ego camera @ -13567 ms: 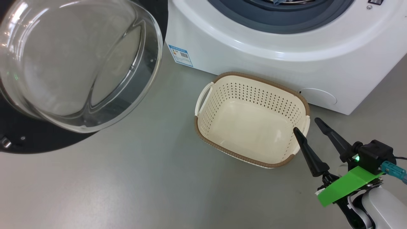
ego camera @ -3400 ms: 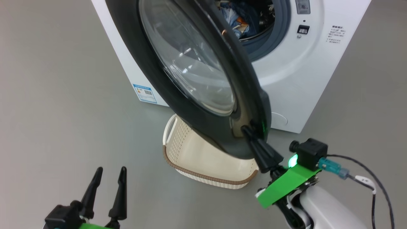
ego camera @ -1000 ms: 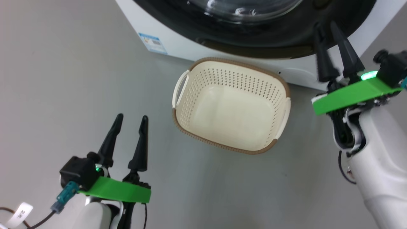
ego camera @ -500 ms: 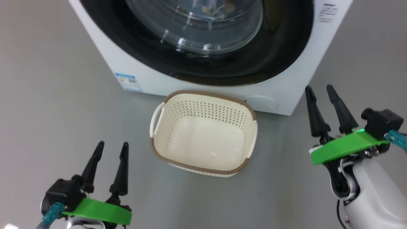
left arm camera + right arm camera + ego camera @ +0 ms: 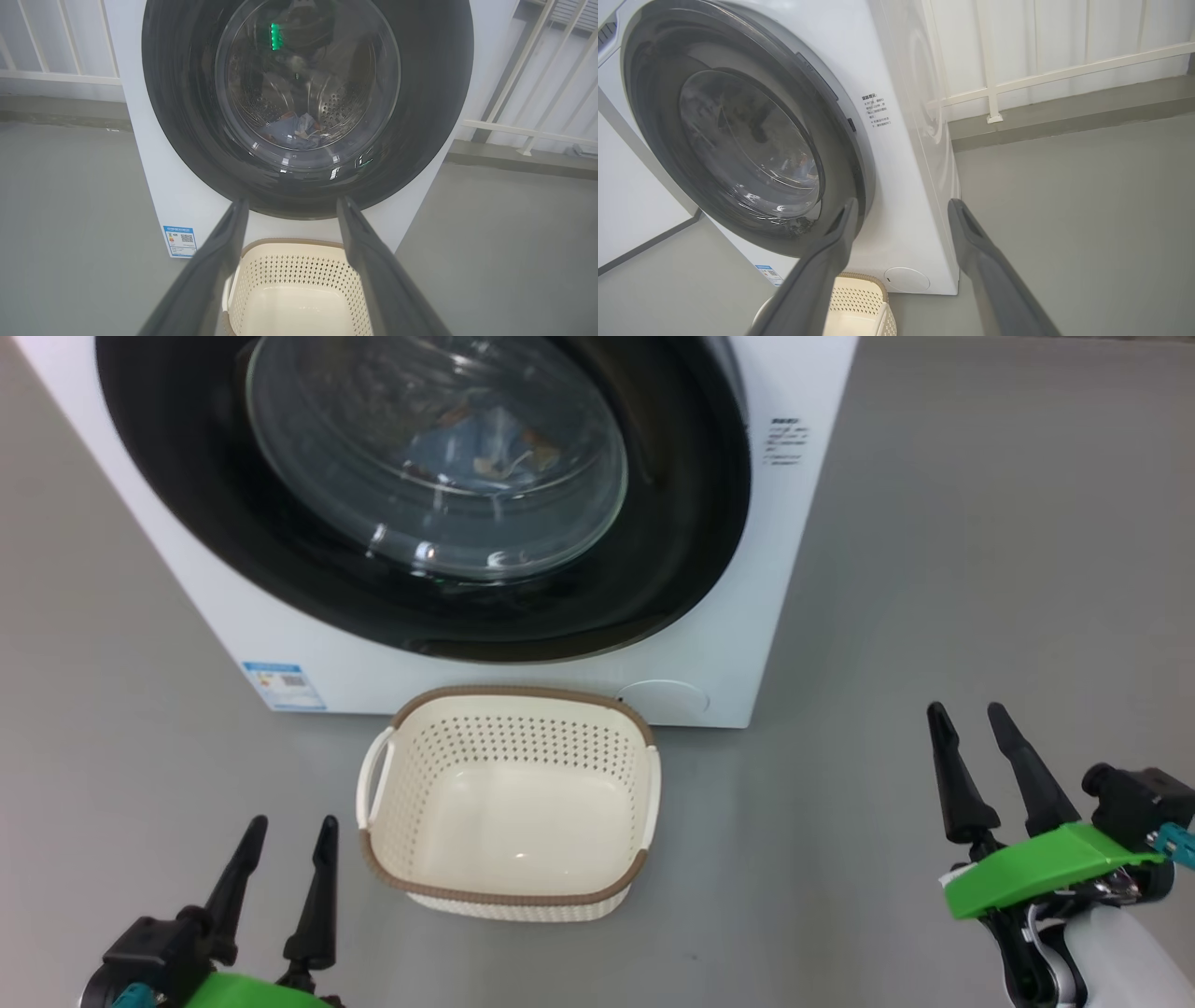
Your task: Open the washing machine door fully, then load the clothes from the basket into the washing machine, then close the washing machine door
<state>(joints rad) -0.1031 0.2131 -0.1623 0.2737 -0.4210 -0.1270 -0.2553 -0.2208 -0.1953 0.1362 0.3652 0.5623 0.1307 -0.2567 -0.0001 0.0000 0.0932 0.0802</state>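
Note:
The round black washing machine door [image 5: 672, 523] lies flat against the white washing machine [image 5: 775, 569], its glass bowl bulging at the centre. Through the glass, the clothes [image 5: 467, 443] lie in the steel drum as a light blue heap; the left wrist view also shows the clothes [image 5: 292, 135] there. On the floor right in front of the machine stands the cream basket [image 5: 509, 887], with nothing inside. My left gripper [image 5: 285, 840] is open at the lower left, beside the basket. My right gripper [image 5: 971, 728] is open at the lower right, away from the machine.
A blue label sticker [image 5: 283, 684] and a round white cover [image 5: 665, 700] sit low on the machine's front. Grey floor [image 5: 980, 541] stretches to the right of the machine. White railings [image 5: 1041, 77] and a low kerb stand behind it.
The door, half open a few seconds ago, now lies against the machine. My right gripper has come off the door's rim, opened and drawn back. The head camera has tilted up.

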